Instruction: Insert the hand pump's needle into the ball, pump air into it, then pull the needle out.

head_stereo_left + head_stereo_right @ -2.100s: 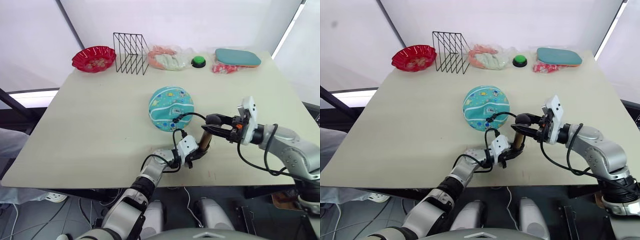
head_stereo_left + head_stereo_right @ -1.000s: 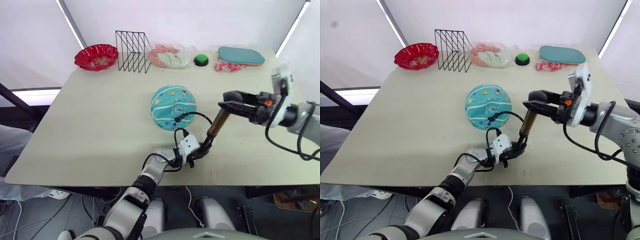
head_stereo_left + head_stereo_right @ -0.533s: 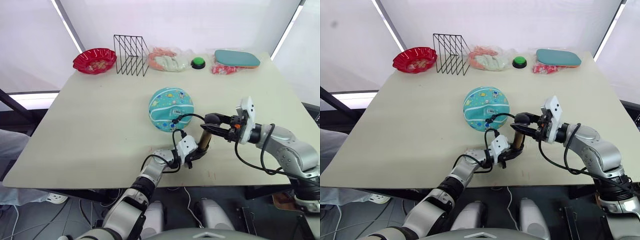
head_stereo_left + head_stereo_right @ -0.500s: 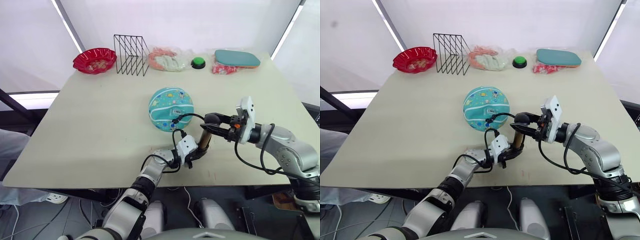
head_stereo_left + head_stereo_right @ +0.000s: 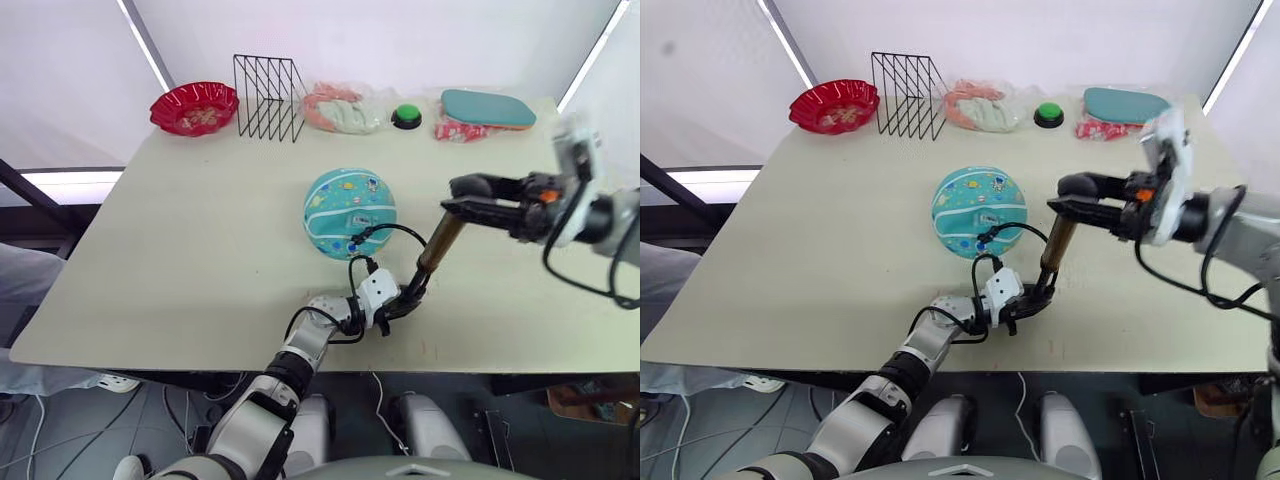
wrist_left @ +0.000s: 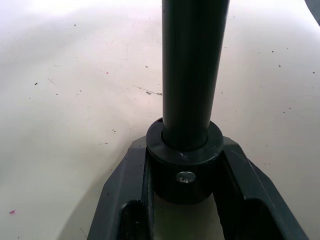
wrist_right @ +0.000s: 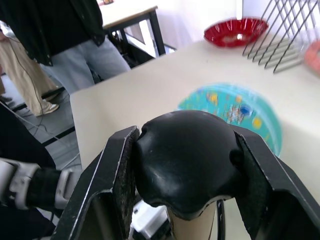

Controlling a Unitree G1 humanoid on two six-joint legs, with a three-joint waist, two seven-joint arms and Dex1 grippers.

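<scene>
On the beige table (image 5: 180, 230), the left gripper (image 5: 403, 302) clamps the pump's (image 5: 436, 246) base, the right gripper (image 5: 468, 195) grips its handle, beside the ball (image 5: 348, 211); people stand beyond the table's edge

Left hand (image 5: 405, 301) clamps hand pump (image 5: 437, 247) base on bench (image 5: 200, 250); right hand (image 5: 455, 197) grips its top; hose reaches ball (image 5: 349, 213).

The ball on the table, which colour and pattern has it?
Teal ball with white lines and cartoon prints, clearest in left eye view.
</scene>
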